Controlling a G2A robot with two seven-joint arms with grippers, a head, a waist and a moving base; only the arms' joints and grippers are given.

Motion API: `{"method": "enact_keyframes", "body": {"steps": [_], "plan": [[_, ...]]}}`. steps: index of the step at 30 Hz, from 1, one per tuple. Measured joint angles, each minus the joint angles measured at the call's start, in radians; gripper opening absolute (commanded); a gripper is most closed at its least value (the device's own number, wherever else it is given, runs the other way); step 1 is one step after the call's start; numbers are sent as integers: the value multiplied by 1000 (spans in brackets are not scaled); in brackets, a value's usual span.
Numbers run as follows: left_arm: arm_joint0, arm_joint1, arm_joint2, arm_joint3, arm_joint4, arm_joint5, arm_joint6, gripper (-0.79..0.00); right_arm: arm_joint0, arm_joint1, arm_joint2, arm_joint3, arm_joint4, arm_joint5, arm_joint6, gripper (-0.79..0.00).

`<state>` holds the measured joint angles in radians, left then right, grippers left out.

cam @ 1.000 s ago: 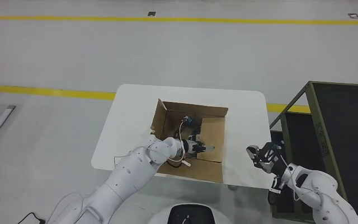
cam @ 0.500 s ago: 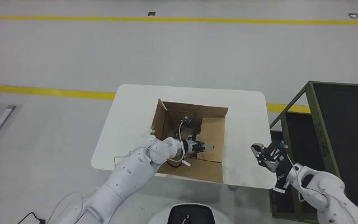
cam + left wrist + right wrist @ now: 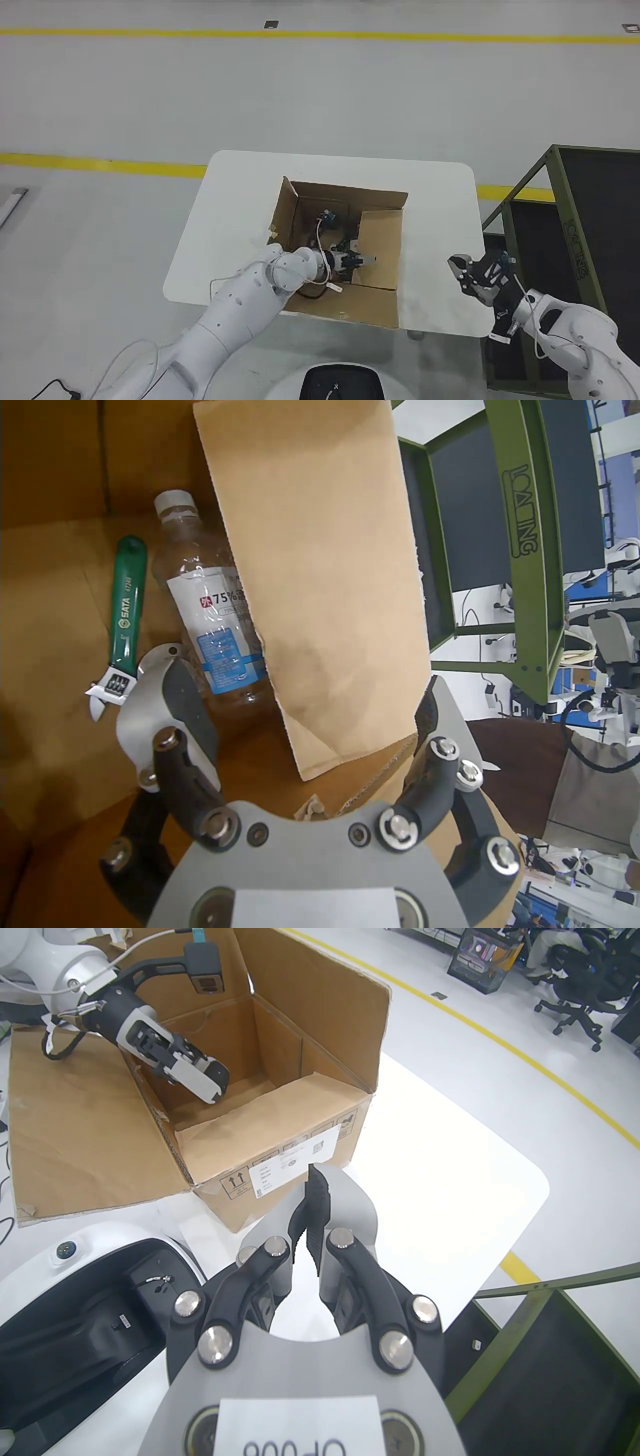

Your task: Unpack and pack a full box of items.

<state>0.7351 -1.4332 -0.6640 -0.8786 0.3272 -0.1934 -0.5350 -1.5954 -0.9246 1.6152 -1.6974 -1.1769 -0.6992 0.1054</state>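
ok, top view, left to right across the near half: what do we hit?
cardboard box → right gripper → green rack

Cardboard box (image 3: 300,205): brown, top open, upright on white desk (image 3: 230,220), toward near edge. Near flap lying flat outward; one side flap standing upright; opposite flap (image 3: 320,575) leaning inward over interior. White label on outer side wall.
Bottle (image 3: 210,620): clear plastic, white-and-blue label, pale cap; lying on side on box floor, partly covered by inward flap.
Adjustable wrench (image 3: 125,600): green handle, silver head; lying flat on box floor just beside bottle, roughly parallel, handle end toward bottle's cap.
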Motion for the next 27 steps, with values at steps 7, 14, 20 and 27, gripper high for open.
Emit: {"method": "enact_keyframes", "body": {"steps": [7,14,20,27], "plan": [[-40,-51,24,135,-78,-37,3,0,-13,1,14,-3,3,-2,-1,-785],[-79,-88,25,238,-158,-102,-49,0,-22,-1,6,5,12,-7,-2,-785],[-103,-110,22,295,-185,-134,-61,0,-27,-3,-6,28,13,-8,-4,-785],[-114,-130,18,329,-205,-160,-75,0,-10,-5,-23,44,12,-10,-3,-785]]}}
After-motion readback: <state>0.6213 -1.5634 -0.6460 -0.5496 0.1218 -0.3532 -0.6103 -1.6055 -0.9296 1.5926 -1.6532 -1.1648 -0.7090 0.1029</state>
